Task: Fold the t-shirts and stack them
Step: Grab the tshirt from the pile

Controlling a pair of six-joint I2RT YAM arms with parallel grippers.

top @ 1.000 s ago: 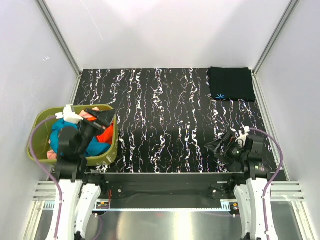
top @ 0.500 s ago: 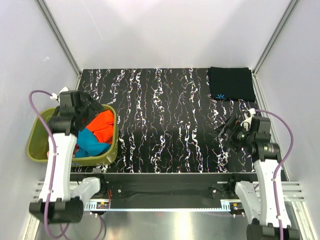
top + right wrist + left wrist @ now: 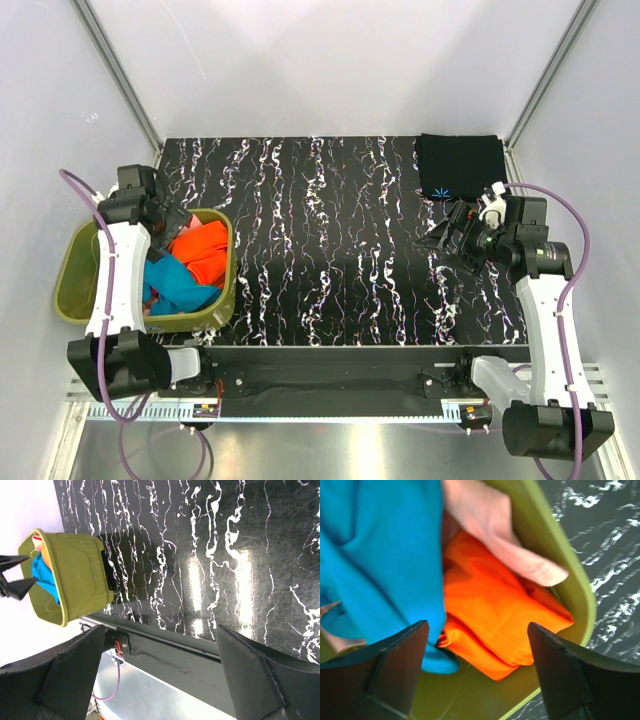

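A bright orange t-shirt [image 3: 203,248] lies crumpled in the olive-green basket [image 3: 72,262] at the table's left, beside a teal shirt [image 3: 175,285]. My left gripper [image 3: 176,221] hangs open and empty over the basket's far end. In the left wrist view its jaws stand wide apart [image 3: 477,665] above the orange shirt [image 3: 495,615], with the teal shirt [image 3: 380,555] and a pink shirt [image 3: 505,540] alongside. A folded black t-shirt [image 3: 460,163] with a light-blue mark [image 3: 440,192] lies at the back right corner. My right gripper [image 3: 443,236] is open and empty above the table, just in front of it.
The table top [image 3: 330,240] is black with white marbling. White walls and metal corner posts close it in on three sides. The right wrist view shows the basket [image 3: 80,570], the table's front rail [image 3: 165,655] and the left fingertips [image 3: 17,587] far off.
The right gripper has risen and the left has come down. The left gripper has swung back over the basket's far end. The right gripper has moved back toward the black shirt.
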